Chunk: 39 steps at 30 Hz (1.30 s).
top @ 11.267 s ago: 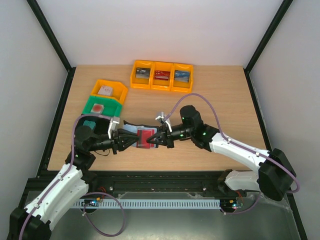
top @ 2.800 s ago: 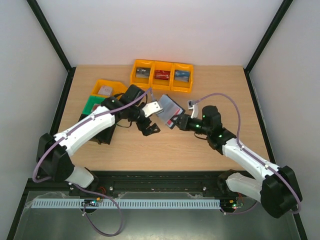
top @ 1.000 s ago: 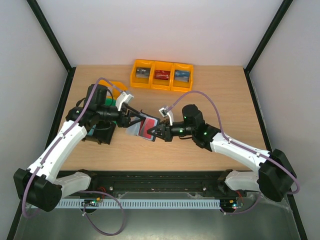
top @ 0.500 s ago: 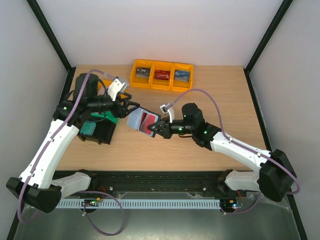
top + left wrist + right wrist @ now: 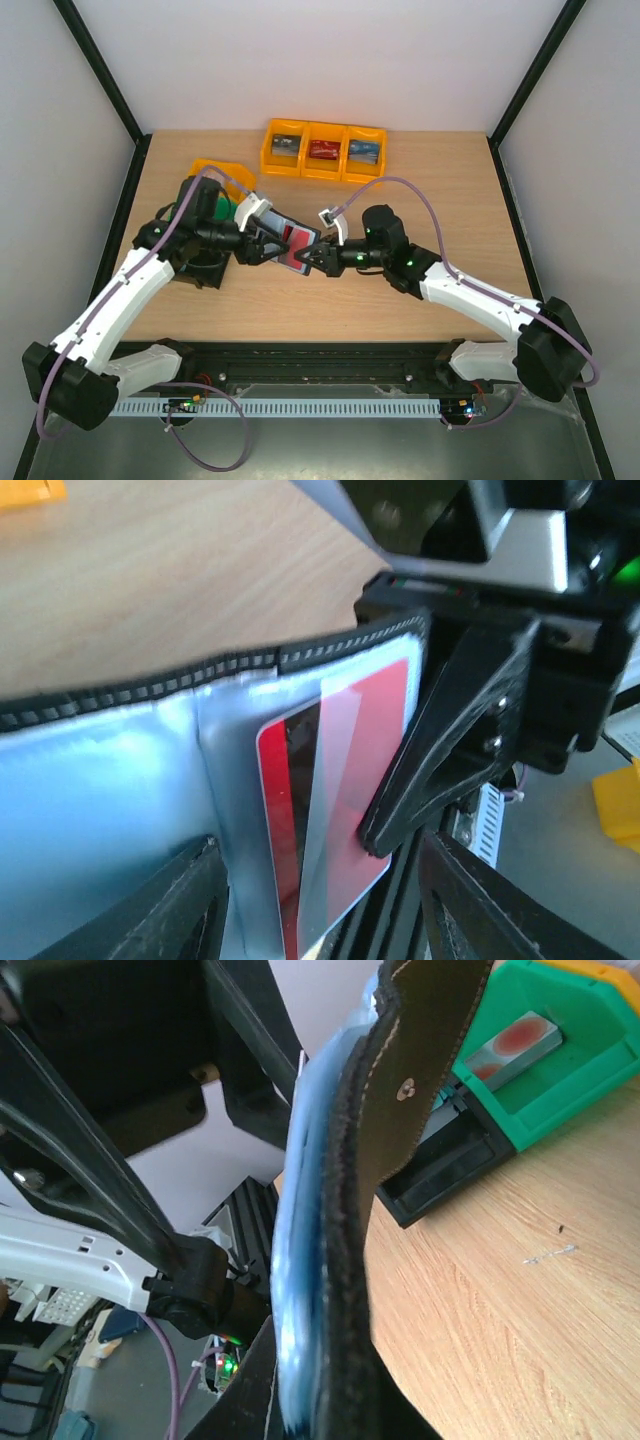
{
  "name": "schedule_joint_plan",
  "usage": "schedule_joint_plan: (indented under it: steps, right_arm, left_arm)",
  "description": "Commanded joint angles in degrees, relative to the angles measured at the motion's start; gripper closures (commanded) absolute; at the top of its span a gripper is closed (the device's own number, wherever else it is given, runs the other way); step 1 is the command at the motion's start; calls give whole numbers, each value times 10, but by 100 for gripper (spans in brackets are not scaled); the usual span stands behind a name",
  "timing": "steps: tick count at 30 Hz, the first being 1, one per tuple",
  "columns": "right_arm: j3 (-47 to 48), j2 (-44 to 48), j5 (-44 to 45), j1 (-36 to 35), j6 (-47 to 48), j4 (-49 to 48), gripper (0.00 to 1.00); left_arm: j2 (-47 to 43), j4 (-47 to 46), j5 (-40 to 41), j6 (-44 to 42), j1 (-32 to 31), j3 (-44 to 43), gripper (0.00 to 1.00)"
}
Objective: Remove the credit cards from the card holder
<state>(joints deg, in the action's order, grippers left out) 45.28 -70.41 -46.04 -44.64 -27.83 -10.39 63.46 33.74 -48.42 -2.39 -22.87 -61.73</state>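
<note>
Setting: a pale wooden counter [image 5: 420,290] inside white walls, with a row of yellow bins [image 5: 323,152] at the back.
Holder: the card holder [image 5: 272,238] hangs open above the counter, between the two arms.
Right arm: the right pincer [image 5: 318,262] is clamped tight on the holder's edge.
Left arm: the left pincer [image 5: 320,910] has its jaws apart on either side of the red card [image 5: 340,800] and grips nothing.
Done: cards lie in the bins, probably ones already removed.
To do: the red card sits part-way out of its clear pocket. Whether more cards hide behind it, I cannot tell.
</note>
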Motion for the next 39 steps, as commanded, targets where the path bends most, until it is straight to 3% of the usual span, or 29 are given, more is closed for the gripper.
schedule_joint_plan:
  steps: [1,10,16,19,23,29,36,39]
  right_arm:
    - [17,-12,-43,-3,-11,-44,98]
    - [10,-8,-128,-3,20,-53,98]
    - [18,-3,-97,-4,41,-50,98]
    - [14,0,-63,-3,34,-64,98]
    - [7,4,-55,-3,19,-86,98]
    - [-5,24,-45,0,29,-76,97]
    - [-31,43,-49,4,21,-95,79]
    - [-38,52,-49,5,22,-99,76]
  left_arm:
    - [7,-38,0,22,-7,42,47]
    - [21,-60,-67,40,-8,35,48]
    - [38,-23,-158,2,-39,8,55]
    - [37,-1,-197,-23,-43,0,67]
    - [33,45,-223,-76,-42,-21,97]
    - [19,59,-238,-98,-13,-13,98]
    - [12,44,-232,-82,8,-7,98]
    - [13,38,-231,-77,16,-6,98]
